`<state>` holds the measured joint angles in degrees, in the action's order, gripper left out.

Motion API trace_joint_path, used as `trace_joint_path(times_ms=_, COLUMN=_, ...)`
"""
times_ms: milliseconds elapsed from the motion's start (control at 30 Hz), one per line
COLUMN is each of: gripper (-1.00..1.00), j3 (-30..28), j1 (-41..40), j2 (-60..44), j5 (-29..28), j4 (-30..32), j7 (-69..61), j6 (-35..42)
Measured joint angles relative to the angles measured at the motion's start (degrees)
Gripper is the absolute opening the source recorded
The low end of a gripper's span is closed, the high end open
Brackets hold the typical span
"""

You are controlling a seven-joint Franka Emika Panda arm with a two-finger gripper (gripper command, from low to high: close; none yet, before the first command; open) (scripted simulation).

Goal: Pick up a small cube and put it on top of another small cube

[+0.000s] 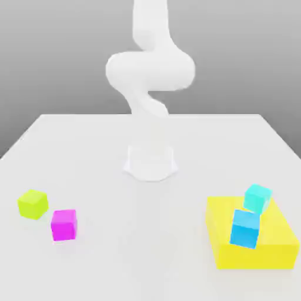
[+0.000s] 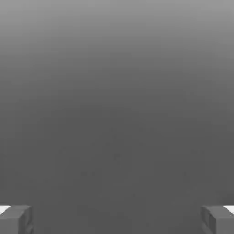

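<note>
Gripper wide, nothing between its fingers in the hand view. Exterior view: arm rises at mid-table; toward the left, lime cube on the table, magenta cube near it, a little closer to the camera. Toward the right, large flat yellow block, with cyan cube and blue cube at it, both tilted.

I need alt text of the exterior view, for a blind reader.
Lime-green cube and magenta cube stand apart on a white table; cyan and blue cubes sit at a flat yellow block, before a white robot arm.
</note>
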<state>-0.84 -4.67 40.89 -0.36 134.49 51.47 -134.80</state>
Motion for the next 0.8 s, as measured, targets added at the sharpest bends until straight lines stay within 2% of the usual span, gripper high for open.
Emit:
trace_joint_path(times_ms=300, gripper=0.0, j3=-4.44, j1=-16.51, j2=-18.44, j5=-1.34, j4=9.98, j7=20.95, j6=-11.2)
trace_joint_path(times_ms=533, gripper=0.0, j3=-10.28, j1=-26.85, j2=-32.43, j5=-1.34, j4=17.58, j7=36.12, j6=-19.72)
trace_joint_path(times_ms=700, gripper=0.0, j3=-14.45, j1=-35.37, j2=-42.67, j5=2.44, j4=22.82, j7=43.99, j6=-25.86)
trace_joint_path(times_ms=800, gripper=0.0, j3=-12.55, j1=-35.78, j2=-49.03, j5=7.75, j4=22.77, j7=41.81, j6=-30.47)
